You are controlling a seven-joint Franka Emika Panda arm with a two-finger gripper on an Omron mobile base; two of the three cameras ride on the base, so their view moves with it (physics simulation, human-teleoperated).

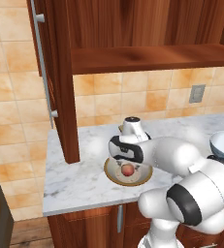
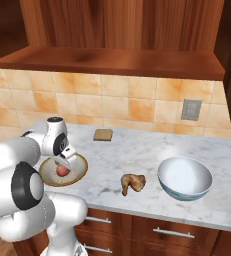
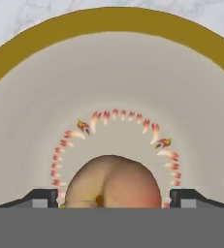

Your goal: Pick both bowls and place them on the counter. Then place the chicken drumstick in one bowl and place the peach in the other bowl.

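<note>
On the counter (image 2: pixel 137 150), peach (image 2: pixel 61 171) sits centred in the tan bowl (image 2: pixel 79 172), stem end toward the hand camera; end effector (image 3: pixel 111 199) wide, fingers flanking it. Drumstick (image 2: pixel 132 182) lies long axis left-right beside the white bowl (image 2: pixel 184 178).

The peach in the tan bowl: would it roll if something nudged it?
Probably: the peach looks round and smooth, so it should roll easily. The tan bowl curves up around it, likely sending it back to the middle.
</note>
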